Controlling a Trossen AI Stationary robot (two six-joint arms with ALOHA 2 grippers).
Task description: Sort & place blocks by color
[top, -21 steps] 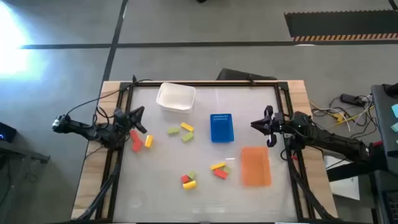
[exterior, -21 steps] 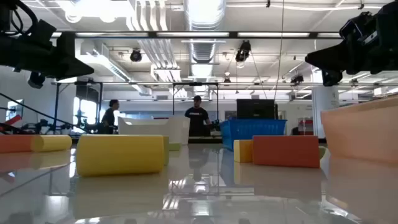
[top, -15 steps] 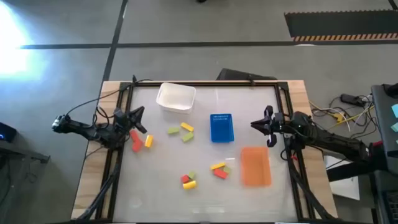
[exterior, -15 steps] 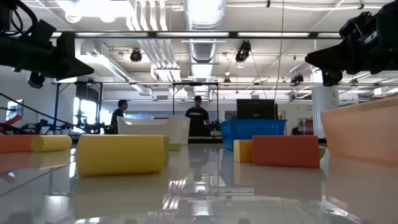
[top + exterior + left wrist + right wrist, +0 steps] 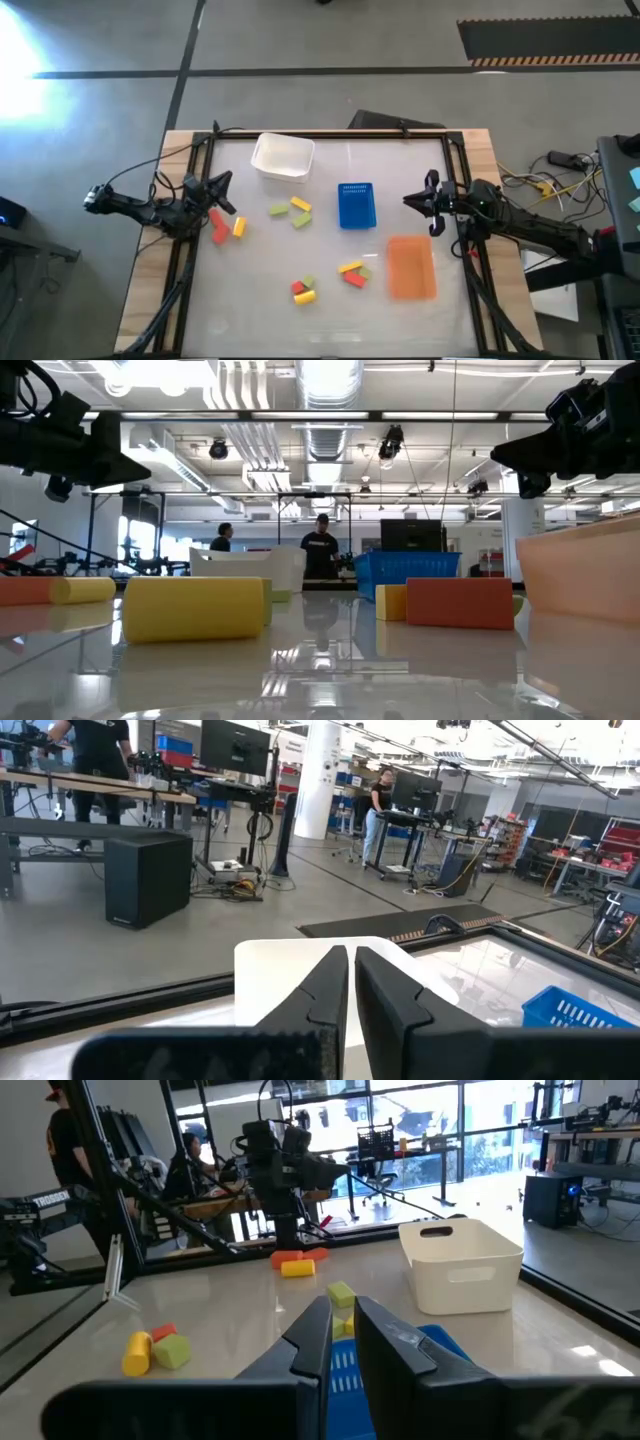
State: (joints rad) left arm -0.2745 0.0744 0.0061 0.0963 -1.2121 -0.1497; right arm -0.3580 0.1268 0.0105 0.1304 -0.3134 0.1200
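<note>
The blocks lie flat on the white table in four loose groups. Two red blocks (image 5: pixel 218 226) and a yellow block (image 5: pixel 239 227) lie just in front of my left gripper (image 5: pixel 225 195). Two green blocks and a yellow one (image 5: pixel 300 205) lie left of the blue tray (image 5: pixel 356 205). Several red, yellow and green blocks (image 5: pixel 305 291) (image 5: pixel 352 272) lie nearer the front edge, left of the orange tray (image 5: pixel 410 266). My left gripper (image 5: pixel 351 952) hovers shut at the table's left side. My right gripper (image 5: pixel 410 200) (image 5: pixel 342 1302) hovers shut at the right side, beside the blue tray.
A white square tub (image 5: pixel 283 156) stands near the far edge, left of centre. A black frame (image 5: pixel 330 133) runs around the table. In the low view a yellow block (image 5: pixel 195 608) and a red one (image 5: pixel 460 602) sit closest. People stand at benches far behind the table.
Neither arm nor any block has moved. A person in the room behind the table has walked toward the right.
</note>
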